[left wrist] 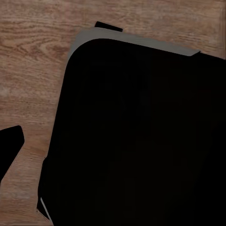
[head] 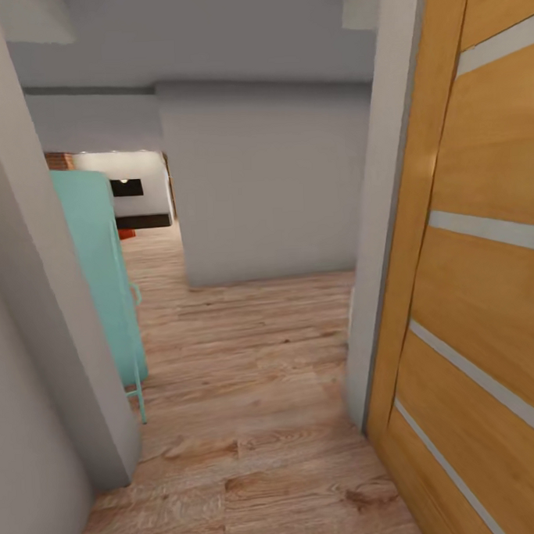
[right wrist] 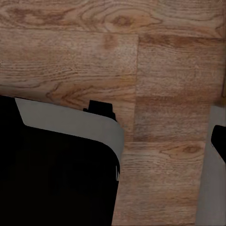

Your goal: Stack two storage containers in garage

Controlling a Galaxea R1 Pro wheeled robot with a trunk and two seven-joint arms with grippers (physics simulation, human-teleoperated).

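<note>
In the head view a grey wall (head: 35,326) fills the left edge, its corner coming down to the plank floor (head: 252,424). Just past that corner stands a tall flat teal board (head: 103,275), like a folded ironing board, with thin teal legs, its side turned to the corridor. Beyond it, far down the passage, the living room (head: 134,192) shows as a small bright opening: a strip of brick (head: 58,160), a white wall with a dark rectangle, and a long dark low cabinet (head: 143,220). A small orange-red shape (head: 126,234) sits on the floor just below that cabinet; it is too small to tell whether it is a container. In the middle a pale grey block of wall (head: 263,189) closes the corridor ahead. Right of it comes a grey door frame (head: 383,237), then a wooden door (head: 472,287) with pale stripes, swung open along the right edge.

The left wrist view looks down on wood planks (left wrist: 33,56) past a large black, grey-edged body of the robot (left wrist: 141,136). The right wrist view shows the same planks (right wrist: 169,70) and a black, grey-rimmed part (right wrist: 56,174).

Whether either claw is released or clenched cannot be told.
</note>
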